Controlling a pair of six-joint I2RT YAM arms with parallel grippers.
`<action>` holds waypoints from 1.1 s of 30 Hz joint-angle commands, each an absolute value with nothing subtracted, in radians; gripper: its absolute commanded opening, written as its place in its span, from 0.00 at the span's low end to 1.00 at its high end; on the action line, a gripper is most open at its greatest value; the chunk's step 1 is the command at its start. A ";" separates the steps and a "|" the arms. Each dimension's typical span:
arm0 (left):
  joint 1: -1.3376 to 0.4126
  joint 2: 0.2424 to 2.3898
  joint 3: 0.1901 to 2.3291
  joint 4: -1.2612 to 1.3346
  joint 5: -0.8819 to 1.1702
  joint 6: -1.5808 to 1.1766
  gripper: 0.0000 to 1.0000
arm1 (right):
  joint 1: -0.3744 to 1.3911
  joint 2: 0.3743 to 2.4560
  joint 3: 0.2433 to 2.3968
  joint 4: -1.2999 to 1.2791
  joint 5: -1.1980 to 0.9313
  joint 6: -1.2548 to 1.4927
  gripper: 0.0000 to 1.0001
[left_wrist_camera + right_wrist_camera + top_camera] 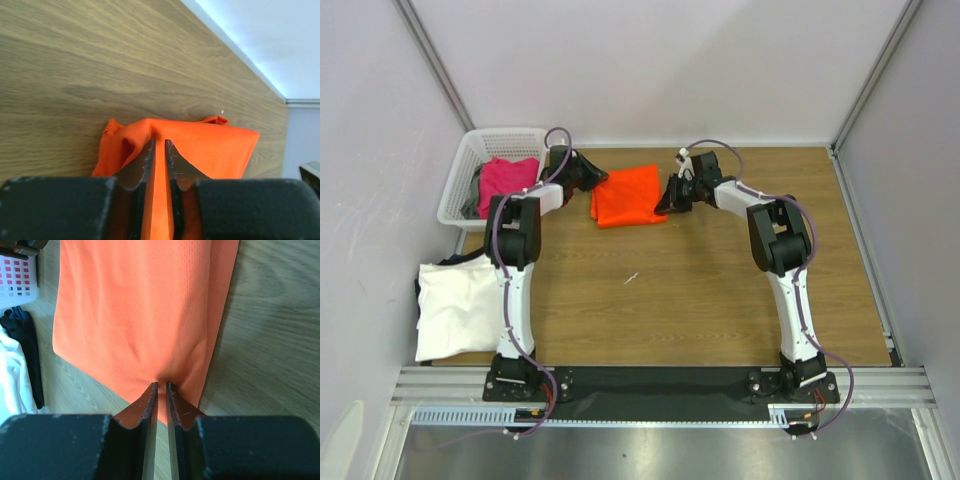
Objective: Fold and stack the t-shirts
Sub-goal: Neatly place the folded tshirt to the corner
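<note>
At the table's near-left edge, a white t-shirt (455, 305) lies over a dark one (448, 263). Toward the far edge, mid-table, rests the orange t-shirt (630, 195). The left gripper (160, 147) is clamped on its bunched left side, and the right gripper (161, 386) pinches its right hem. That thin pinch may slip when the shirt is lifted, skewing the fold.

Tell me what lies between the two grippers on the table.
The orange t-shirt spans the stretch, left gripper and right gripper each pinching an edge; the top view shows it.
</note>
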State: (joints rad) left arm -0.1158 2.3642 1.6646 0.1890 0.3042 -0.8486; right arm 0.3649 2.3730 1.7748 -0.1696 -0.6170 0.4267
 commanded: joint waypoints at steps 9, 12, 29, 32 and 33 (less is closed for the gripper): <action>-0.103 2.105 1.620 0.042 0.437 -0.582 0.72 | 0.347 2.209 1.865 -0.258 -0.647 0.420 0.47; -0.107 1.989 1.519 0.006 0.376 -0.545 0.78 | 0.308 2.177 1.856 -0.267 -0.676 0.449 0.62; -0.201 2.022 1.414 -0.178 0.020 -0.477 0.82 | 0.184 1.967 1.648 -0.440 -0.463 0.353 1.00; -0.207 2.051 1.407 -0.144 -0.033 -0.506 0.82 | 0.173 1.957 1.647 -0.477 -0.434 0.353 1.00; -0.207 2.068 1.405 -0.137 -0.037 -0.512 0.82 | 0.170 1.954 1.644 -0.485 -0.433 0.353 1.00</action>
